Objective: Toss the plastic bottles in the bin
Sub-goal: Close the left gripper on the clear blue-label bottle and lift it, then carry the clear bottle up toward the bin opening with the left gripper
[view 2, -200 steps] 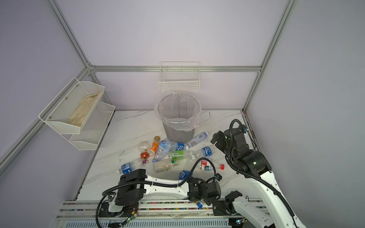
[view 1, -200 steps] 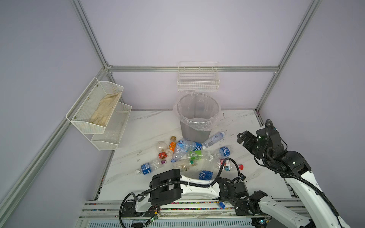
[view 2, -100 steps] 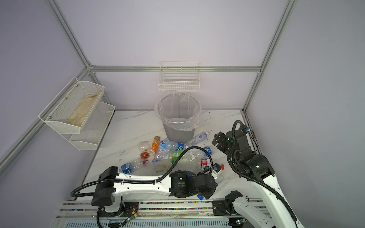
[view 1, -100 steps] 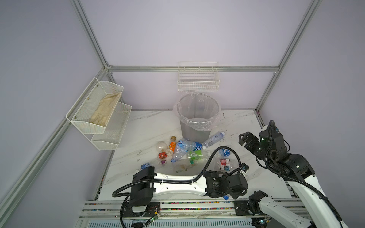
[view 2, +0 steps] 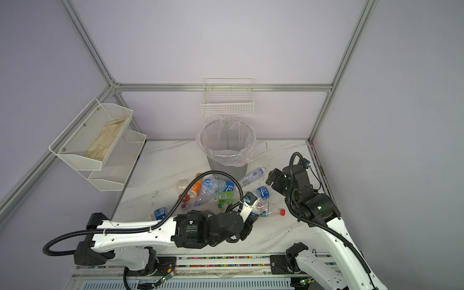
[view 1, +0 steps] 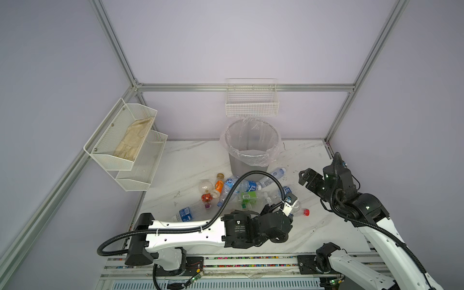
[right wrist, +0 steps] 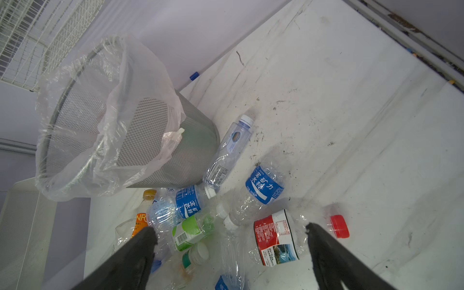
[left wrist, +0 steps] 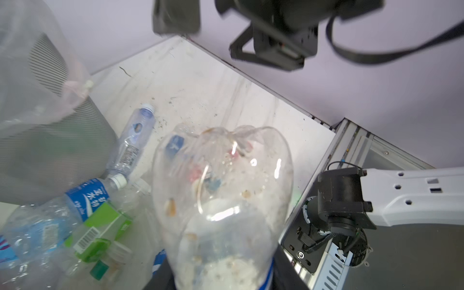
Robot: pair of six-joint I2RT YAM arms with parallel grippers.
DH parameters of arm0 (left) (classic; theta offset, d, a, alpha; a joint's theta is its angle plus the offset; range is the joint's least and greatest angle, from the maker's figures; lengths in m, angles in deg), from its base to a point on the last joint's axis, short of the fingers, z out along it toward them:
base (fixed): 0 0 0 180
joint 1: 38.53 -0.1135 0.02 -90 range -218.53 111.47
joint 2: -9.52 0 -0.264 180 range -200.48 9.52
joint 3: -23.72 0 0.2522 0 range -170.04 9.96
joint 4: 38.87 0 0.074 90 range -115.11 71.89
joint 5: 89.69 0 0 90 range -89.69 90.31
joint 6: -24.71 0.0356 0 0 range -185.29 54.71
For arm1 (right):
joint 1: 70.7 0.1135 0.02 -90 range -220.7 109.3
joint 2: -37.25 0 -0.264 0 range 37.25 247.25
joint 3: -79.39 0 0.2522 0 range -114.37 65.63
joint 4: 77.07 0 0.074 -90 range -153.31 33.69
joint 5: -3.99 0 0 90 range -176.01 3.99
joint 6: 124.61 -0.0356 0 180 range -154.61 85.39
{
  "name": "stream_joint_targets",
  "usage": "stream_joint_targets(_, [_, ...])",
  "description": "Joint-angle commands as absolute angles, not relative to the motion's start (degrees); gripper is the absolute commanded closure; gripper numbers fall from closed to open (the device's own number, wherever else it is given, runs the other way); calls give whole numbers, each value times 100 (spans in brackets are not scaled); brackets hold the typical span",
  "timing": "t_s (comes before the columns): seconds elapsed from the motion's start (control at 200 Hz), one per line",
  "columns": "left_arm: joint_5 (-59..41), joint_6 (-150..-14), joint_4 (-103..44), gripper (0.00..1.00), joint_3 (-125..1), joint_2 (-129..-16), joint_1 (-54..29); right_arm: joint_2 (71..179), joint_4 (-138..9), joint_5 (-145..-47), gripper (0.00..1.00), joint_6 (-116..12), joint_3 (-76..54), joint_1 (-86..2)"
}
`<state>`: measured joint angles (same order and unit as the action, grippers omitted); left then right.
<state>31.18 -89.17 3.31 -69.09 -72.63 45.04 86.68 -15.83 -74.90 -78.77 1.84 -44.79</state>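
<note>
1. Left wrist view gives you what both top views hide behind the wrist: the left tool (left wrist: 221, 280) pinches a crumpled clear bottle (left wrist: 223, 190), which fills the lower middle of that picture.
2. Right wrist view shows you the right tool (right wrist: 231, 241) spread wide and empty, above a red-labelled bottle (right wrist: 275, 238) lying on the worktop (right wrist: 351, 125).
3. Both top views show the other plastic bottles (view 1: 247, 185) heaped just in front of the bin (view 1: 238, 168).
4. A second ago your left arm (view 1: 180, 232) held its tool low by the front rail (view 1: 251, 258). It still stretches across the front, now with its tool at the heap's near edge. The right tool has barely shifted.
</note>
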Motion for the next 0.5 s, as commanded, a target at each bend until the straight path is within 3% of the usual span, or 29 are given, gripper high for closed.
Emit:
stream_joint_targets(0.0, [3735, -8320, 82, 80, -6738, -6608, 4339, 8575, -2067, -7947, 4, -7750, 642, -4495])
stream_joint_targets(0.23, [3943, -7326, -343, 80, -6924, -5791, 3839, 8335, -2849, -8543, 4, -7564, 1507, -4496])
stream_joint_targets(0.495, [3986, -6316, -697, 80, -7620, -5595, 3443, 8286, -3172, -9038, 3, -7094, 1884, -4495])
